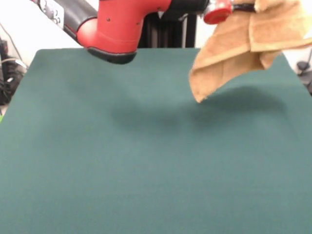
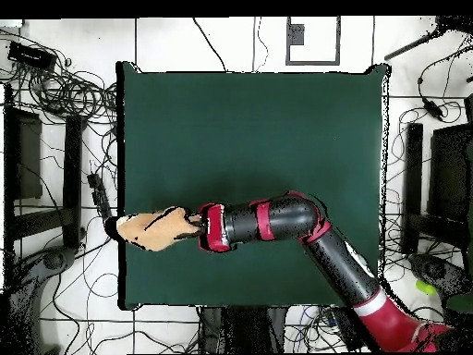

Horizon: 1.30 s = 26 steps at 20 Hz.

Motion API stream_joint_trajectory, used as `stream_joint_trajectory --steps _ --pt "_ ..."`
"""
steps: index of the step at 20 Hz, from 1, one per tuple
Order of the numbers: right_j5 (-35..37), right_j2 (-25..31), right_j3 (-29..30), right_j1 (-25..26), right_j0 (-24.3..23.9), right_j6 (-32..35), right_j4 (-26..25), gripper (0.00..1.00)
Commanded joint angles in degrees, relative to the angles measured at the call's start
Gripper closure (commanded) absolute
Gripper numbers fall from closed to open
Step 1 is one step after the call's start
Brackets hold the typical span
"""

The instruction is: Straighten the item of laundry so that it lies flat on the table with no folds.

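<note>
The item of laundry (image 1: 234,53), an orange-tan terry towel, hangs crumpled in the air at the upper right of the front view. Its lowest corner dangles just above the green table (image 1: 146,161), and its shadow falls on the cloth beneath. My gripper (image 1: 246,7) at the top edge is shut on the towel's upper part, and the fabric covers most of it. From overhead, the towel (image 2: 152,231) bunches over the left edge of the table (image 2: 259,139), with the gripper (image 2: 194,224) at its right side.
The arm's red elbow (image 1: 114,29) hangs low over the table's far side. In the overhead view the arm (image 2: 305,226) stretches across the lower part of the table. Cables (image 2: 55,92) and dark racks (image 2: 434,185) lie on the floor around it.
</note>
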Motion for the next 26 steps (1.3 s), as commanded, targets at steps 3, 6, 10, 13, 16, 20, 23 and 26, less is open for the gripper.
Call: stream_joint_trajectory --steps 3,6,10,13,16,20,23,26 --pt "2.1 7.6 5.4 2.0 -2.6 -17.1 3.3 1.00" --pt "2.8 9.9 9.7 0.7 -5.4 -15.3 4.3 1.00" --pt "3.4 15.3 16.9 -0.1 -10.2 -11.7 6.7 1.00" --pt "3.8 19.9 21.8 -1.0 -14.0 -8.4 9.4 1.00" --pt "3.6 25.5 27.1 -2.3 -17.6 -3.7 13.5 1.00" --pt "1.8 36.6 34.7 -4.6 -22.1 2.7 21.4 1.00" --pt "-0.3 48.5 40.4 -6.3 -25.5 7.5 30.8 1.00" --pt "-2.6 62.4 45.3 -7.3 -29.4 11.0 41.8 1.00"
